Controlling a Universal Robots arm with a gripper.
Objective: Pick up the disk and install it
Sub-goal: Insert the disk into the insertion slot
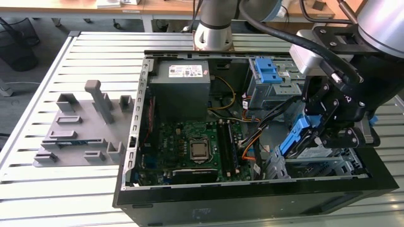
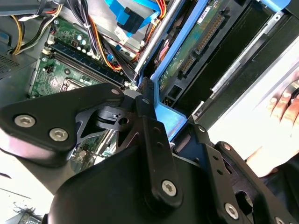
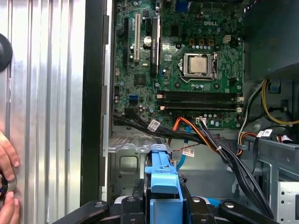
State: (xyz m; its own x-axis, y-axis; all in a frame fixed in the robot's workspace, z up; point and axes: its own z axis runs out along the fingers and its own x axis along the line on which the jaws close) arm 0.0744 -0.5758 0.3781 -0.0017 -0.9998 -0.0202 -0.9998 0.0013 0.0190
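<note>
One black two-fingered gripper [image 3: 163,201] does the work here. In the first wrist view its jaws stand clamped on either side of the blue plastic carrier bracket framing the flat silver disk [image 3: 163,170]. I judge the grip is taken at the bracket's end so that the connector edge stays free.

In the exterior view the disk [image 1: 296,138] hangs on edge and tilted, at about four o'clock of the open black computer tower case [image 1: 252,201]. It is just above the silver sheet-metal drive cage [image 1: 328,166] and does not appear to be seated in it. Edge-on probably suits a narrow bay.

The case lies on its side on the slatted metal table [image 1: 38,198] with its panel off, which leaves the bays open from above. The green motherboard [image 1: 189,142] sits near seven o'clock inside the case, and the grey power-supply box [image 1: 183,80] near eleven. A bundle of black and orange cables [image 3: 205,135] runs close beside the cage. A grey plastic fixture [image 1: 82,127] stands well apart, at nine o'clock of the case. A person's hand [image 3: 5,156] rests on the table.
</note>
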